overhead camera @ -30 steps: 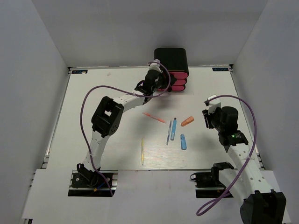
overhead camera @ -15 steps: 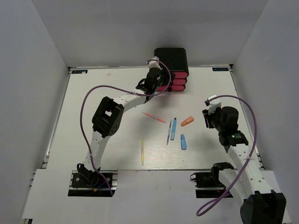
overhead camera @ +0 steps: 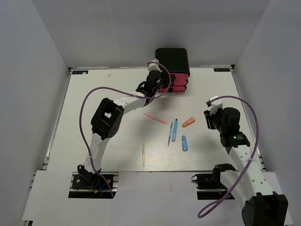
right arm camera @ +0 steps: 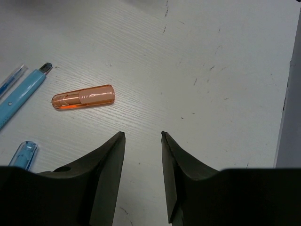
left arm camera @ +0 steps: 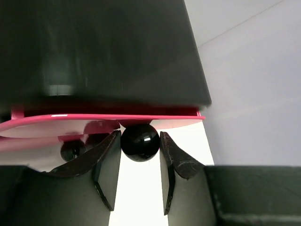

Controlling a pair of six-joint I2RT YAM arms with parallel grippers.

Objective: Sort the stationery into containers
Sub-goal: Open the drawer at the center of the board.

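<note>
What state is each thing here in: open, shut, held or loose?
left gripper: shut on knob
right gripper: open, empty
drawers: top one slightly open, others look pushed in
orange stub: loose on table
blue stub: loose
light blue marker: loose
grey-blue pen: loose
pink-orange pen: loose
yellow stick: loose

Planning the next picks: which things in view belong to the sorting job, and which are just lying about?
Job: yellow stick, pink-orange pen, grey-blue pen, light blue marker, blue stub, orange stub, pink drawers in the black cabinet, knob in the left gripper.
Not the job: purple cables, part of the rig.
</note>
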